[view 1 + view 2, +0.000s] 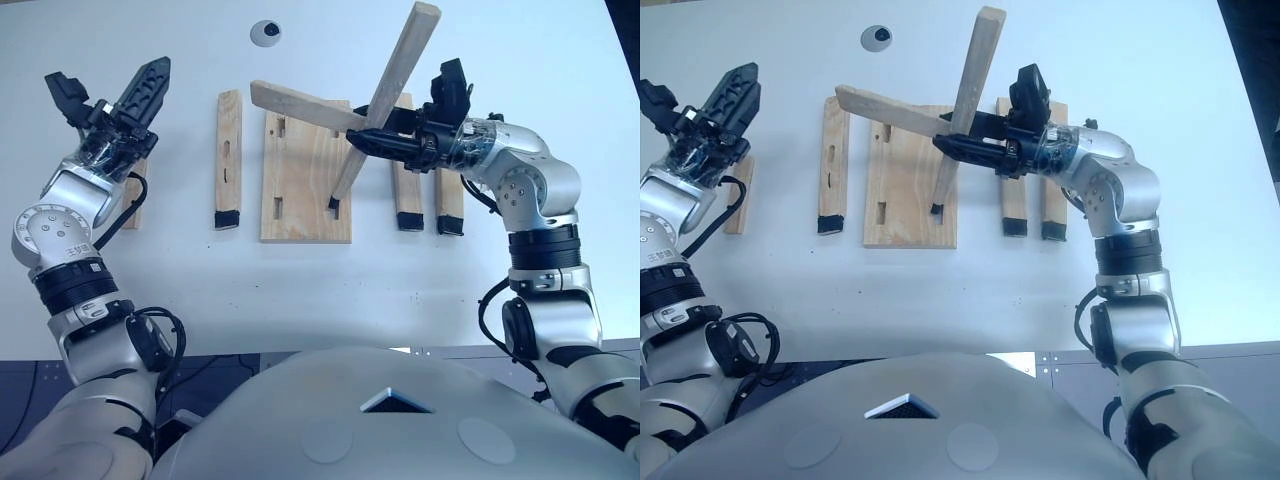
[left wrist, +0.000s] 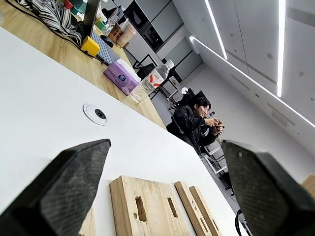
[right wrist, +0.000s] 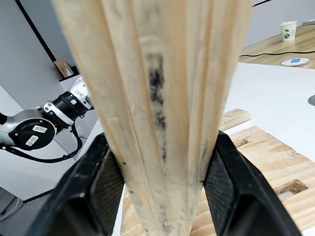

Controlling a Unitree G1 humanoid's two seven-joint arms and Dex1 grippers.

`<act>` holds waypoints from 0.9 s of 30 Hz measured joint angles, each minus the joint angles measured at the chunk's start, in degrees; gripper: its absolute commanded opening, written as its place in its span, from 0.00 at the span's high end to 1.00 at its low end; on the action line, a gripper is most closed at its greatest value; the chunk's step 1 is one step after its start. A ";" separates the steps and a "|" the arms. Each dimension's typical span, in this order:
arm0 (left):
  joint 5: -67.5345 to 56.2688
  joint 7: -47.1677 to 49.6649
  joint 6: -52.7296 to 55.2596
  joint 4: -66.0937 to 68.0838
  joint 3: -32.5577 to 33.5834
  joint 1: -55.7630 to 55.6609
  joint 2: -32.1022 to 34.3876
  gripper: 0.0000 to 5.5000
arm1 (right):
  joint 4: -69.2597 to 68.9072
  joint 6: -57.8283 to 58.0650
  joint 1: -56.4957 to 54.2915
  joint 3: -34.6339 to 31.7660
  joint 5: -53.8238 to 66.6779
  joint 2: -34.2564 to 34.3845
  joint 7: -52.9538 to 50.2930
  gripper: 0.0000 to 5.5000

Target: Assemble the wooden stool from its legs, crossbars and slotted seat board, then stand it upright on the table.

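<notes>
On the table [image 1: 520, 50], stock as I read it from my station.

Seat board [image 1: 300, 200]: flat, slots up, mid-table. No part seated in it that I can confirm.

Held leg [image 1: 395, 80]: clenched in the right tool [image 1: 365, 138] about mid-length and tilted. Its dark-capped end is down on the board, at or just beside a slot; whether it has entered I cannot tell.

Slanted bar [image 1: 295, 103]: held up in the air above the board, one end out past the board on the left, the other running in by the right tool. Likely a crossbar. It is joined to the held leg.

Left leg [image 1: 229, 160]: flat on the table just left of the board.

Right legs [image 1: 406, 195]: two, side by side, just right of the board, partly under the right arm.

Far bar [image 1: 737, 205]: at the left end of the layout, partly hidden by the left arm.

Left tool [image 1: 108, 92]: released, fingers spread wide, raised near the far bar, holding nothing.

Grommet [image 1: 266, 32]: round, set in the table beyond the board; no concern.

Progress, my judgement: early. One leg is at the board; three legs, one bar and the standing-up are left.

Obstruction: none; the slanted bar is joined to the held leg.
</notes>
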 measured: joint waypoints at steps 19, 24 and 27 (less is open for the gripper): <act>-0.52 2.47 0.02 -3.61 1.25 1.41 -1.35 0.25 | -9.03 -16.44 -0.73 14.52 -10.32 -11.08 5.35 0.63; -0.64 3.69 -0.31 -5.81 1.56 4.26 -3.59 0.25 | -10.21 -8.92 -6.63 20.33 -14.06 -11.39 3.53 0.63; -0.63 4.27 -0.85 -6.31 1.62 5.05 -5.01 0.25 | -10.08 -7.77 -8.74 21.84 -14.05 -11.35 3.11 0.63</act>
